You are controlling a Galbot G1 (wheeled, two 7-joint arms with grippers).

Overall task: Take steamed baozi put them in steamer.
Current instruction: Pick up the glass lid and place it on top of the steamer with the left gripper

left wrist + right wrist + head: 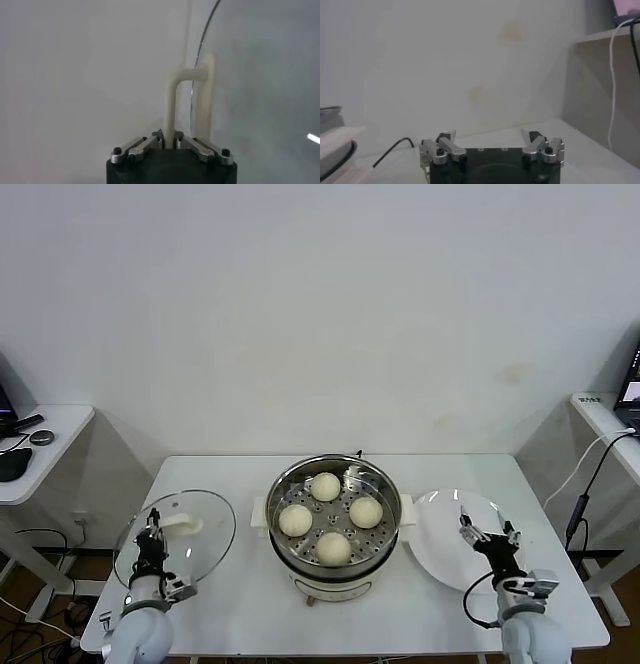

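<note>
All four baozi (331, 524) are sitting on the perforated tray inside the steamer (377, 544), mid-counter (250, 604); none is being left on the plate (430, 556) to the right, so the loading part is judged done.

The left tool (168, 141) is clamped shut on the white handle (172, 105) of the glass lid (205, 539), which is being held tilted up off the counter to the steamer's left. The right tool (491, 145) is standing open and empty, parked over the plate's near edge, gripping nothing.

Step in hand is judged to be capping the steamer with the lid. To be done well:
- grip is being taken low on a thin handle bar, so the lid is likely to swing; slow moves are advised
- lid should be levelled before being carried across, rim kept clear of the steamer's near wall
- it should be centred over the rim, then lowered straight, so no bun is being squashed or nudged
- release only once the rim is seated all round
- right arm is best kept parked, clear of the steamer's side handle
</note>
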